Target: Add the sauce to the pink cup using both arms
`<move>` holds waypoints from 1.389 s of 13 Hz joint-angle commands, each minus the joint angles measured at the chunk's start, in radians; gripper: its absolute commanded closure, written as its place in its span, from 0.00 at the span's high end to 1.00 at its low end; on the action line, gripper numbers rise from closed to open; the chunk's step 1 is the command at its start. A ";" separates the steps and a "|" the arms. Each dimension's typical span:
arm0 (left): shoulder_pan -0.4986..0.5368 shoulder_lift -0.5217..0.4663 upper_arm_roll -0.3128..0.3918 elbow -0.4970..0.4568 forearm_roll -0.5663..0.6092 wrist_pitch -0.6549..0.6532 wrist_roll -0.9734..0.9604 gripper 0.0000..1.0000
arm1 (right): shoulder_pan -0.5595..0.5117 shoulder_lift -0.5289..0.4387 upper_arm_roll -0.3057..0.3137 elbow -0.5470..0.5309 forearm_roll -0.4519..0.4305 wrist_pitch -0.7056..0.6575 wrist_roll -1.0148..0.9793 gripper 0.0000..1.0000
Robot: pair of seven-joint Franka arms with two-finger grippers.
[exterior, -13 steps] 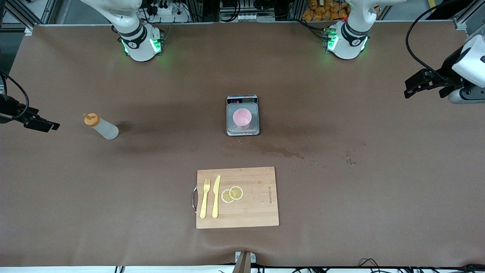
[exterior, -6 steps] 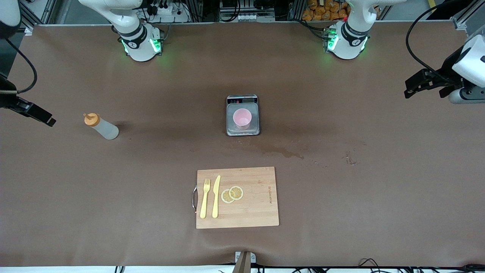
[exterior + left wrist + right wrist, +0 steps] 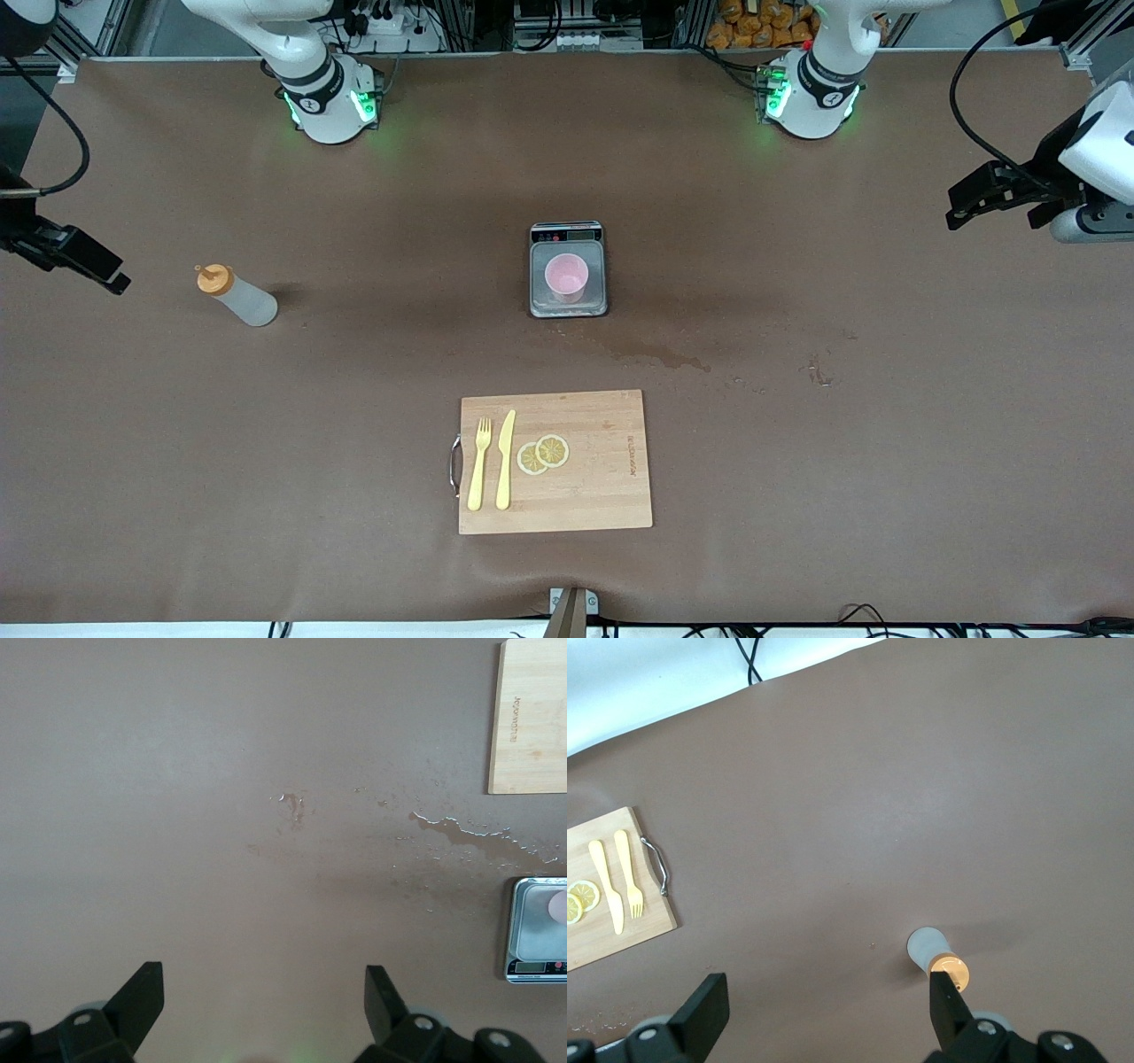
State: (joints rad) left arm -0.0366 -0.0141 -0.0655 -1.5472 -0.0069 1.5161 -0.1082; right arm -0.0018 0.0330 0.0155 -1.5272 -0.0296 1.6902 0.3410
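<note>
The sauce bottle [image 3: 236, 298], translucent with an orange cap, stands on the brown table toward the right arm's end. It also shows in the right wrist view [image 3: 937, 958], beside one finger. The pink cup [image 3: 566, 276] stands on a small scale [image 3: 568, 301] at the table's middle; its edge shows in the left wrist view [image 3: 559, 904]. My right gripper [image 3: 104, 275] is open and empty, over the table's edge at the right arm's end, apart from the bottle. My left gripper [image 3: 957, 206] is open and empty, over the left arm's end of the table.
A bamboo cutting board [image 3: 602, 496] with a yellow fork [image 3: 479, 463], a knife [image 3: 505, 459] and two lemon slices [image 3: 542, 454] lies nearer the front camera than the scale. A wet spill [image 3: 660, 357] marks the table between them.
My right gripper has shifted slightly toward the robots' side of the table and turned a little. The left arm, bottle and cup have not moved.
</note>
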 commanded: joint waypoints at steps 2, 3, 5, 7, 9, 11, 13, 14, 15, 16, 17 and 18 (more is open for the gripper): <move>0.004 -0.017 -0.001 -0.002 0.007 -0.008 0.016 1.00 | -0.024 0.004 -0.017 -0.033 -0.024 0.012 -0.066 1.00; 0.006 -0.015 -0.001 -0.001 0.007 -0.008 0.016 1.00 | -0.027 0.013 -0.017 -0.031 -0.021 0.016 -0.082 1.00; 0.006 -0.012 -0.001 0.001 0.005 -0.008 0.018 1.00 | -0.030 0.015 -0.017 -0.028 -0.021 0.032 -0.082 1.00; 0.006 -0.009 -0.001 0.001 0.007 -0.008 0.018 1.00 | -0.037 0.013 -0.019 -0.025 -0.021 0.031 -0.082 1.00; 0.007 -0.007 -0.001 0.001 0.008 -0.008 0.044 1.00 | -0.041 0.008 -0.017 -0.025 -0.021 0.026 -0.071 1.00; 0.007 -0.007 -0.001 0.001 0.008 -0.008 0.048 1.00 | -0.043 0.008 -0.019 -0.024 -0.018 0.025 -0.066 1.00; 0.004 -0.006 -0.001 0.001 0.008 -0.008 0.047 1.00 | -0.043 0.007 -0.019 -0.024 -0.018 0.026 -0.066 1.00; 0.006 -0.006 -0.001 0.001 0.008 -0.008 0.048 1.00 | -0.043 0.007 -0.019 -0.024 -0.018 0.025 -0.068 1.00; 0.006 -0.007 -0.001 0.002 0.008 -0.008 0.048 1.00 | -0.040 0.005 -0.017 -0.024 -0.019 0.023 -0.068 1.00; 0.006 -0.007 -0.001 0.002 0.008 -0.008 0.048 1.00 | -0.037 0.004 -0.016 -0.024 -0.026 0.020 -0.069 1.00; 0.006 -0.007 0.001 0.001 0.008 -0.008 0.047 1.00 | -0.035 0.002 -0.014 -0.024 -0.026 0.011 -0.068 1.00; 0.013 -0.007 0.001 0.001 0.008 -0.008 0.048 1.00 | -0.035 0.001 -0.014 -0.024 -0.026 0.002 -0.068 1.00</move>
State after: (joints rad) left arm -0.0351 -0.0141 -0.0636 -1.5468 -0.0069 1.5161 -0.0784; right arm -0.0329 0.0486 -0.0078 -1.5524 -0.0390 1.7121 0.2706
